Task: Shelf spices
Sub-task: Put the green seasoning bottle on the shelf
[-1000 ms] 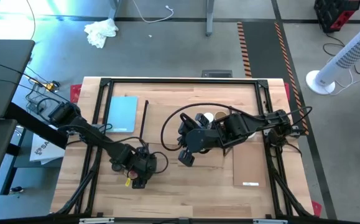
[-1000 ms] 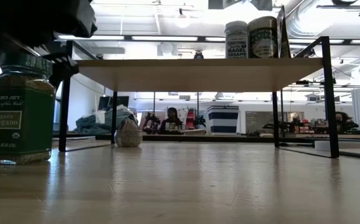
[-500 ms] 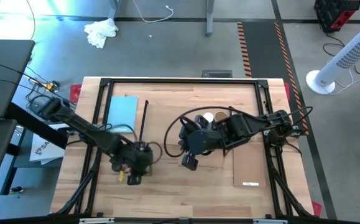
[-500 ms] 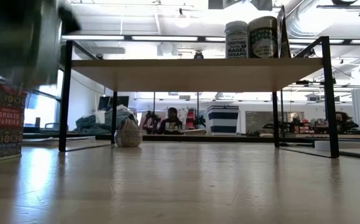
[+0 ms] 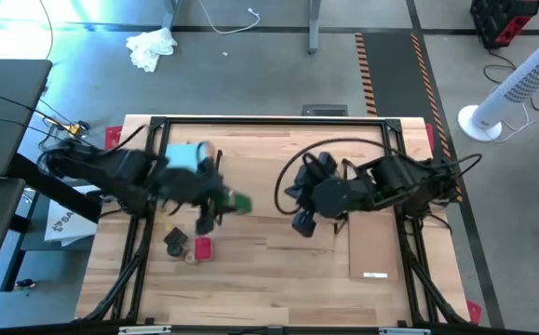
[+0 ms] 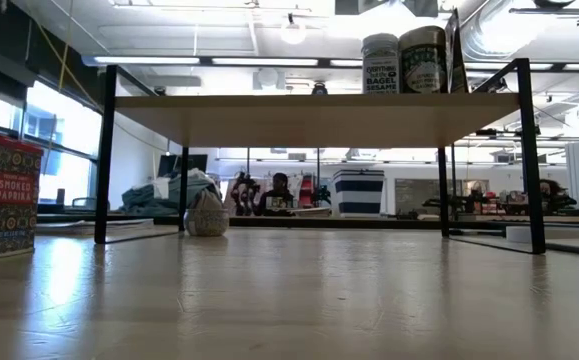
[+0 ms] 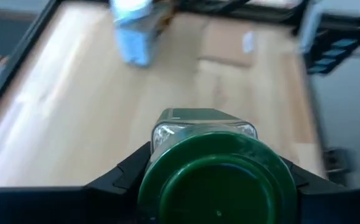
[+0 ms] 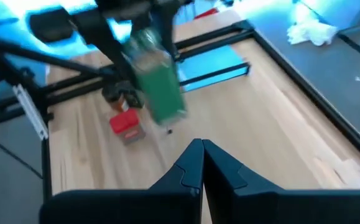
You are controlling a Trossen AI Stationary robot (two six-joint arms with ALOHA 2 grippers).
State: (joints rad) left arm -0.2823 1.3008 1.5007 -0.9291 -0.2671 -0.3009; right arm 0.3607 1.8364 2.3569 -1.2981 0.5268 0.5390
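1. Overhead, the left claw (image 5: 215,207) grips a green jar (image 5: 239,201), held tilted above the tabletop (image 5: 278,279), clear of the wood.
2. Its wrist view shows the jar (image 7: 217,177) end-on: a round, smooth green lid over clear glass shoulders, with a dark finger (image 7: 114,177) pressed to either side.
3. From the right wrist the jar (image 8: 158,84) reads as a squarish glass body wrapped in a green label, blurred.
4. The right claw (image 5: 304,223) hangs over the middle of the tabletop with its two dark fingers (image 8: 189,171) pressed flat together, holding nothing.
5. The shelf (image 6: 309,115) is a pale flat plank on thin black wire end frames; two round jars (image 6: 404,62) stand upright on it side by side near one end, one labelled as a bagel sesame mix.
6. A red tin (image 5: 202,247) with a patterned paprika label stands on the tabletop near the left arm, with a dark-topped jar (image 5: 175,241) just beside it.
7. A flat light-blue pad (image 5: 183,158) lies on the tabletop beyond the left claw, partly hidden by the arm.
8. A thin pale board (image 5: 373,247) lies flat on the right side, close to the right arm.
9. A white fan (image 5: 516,88) and a crumpled white cloth (image 5: 151,46) sit on the floor beyond the tabletop.
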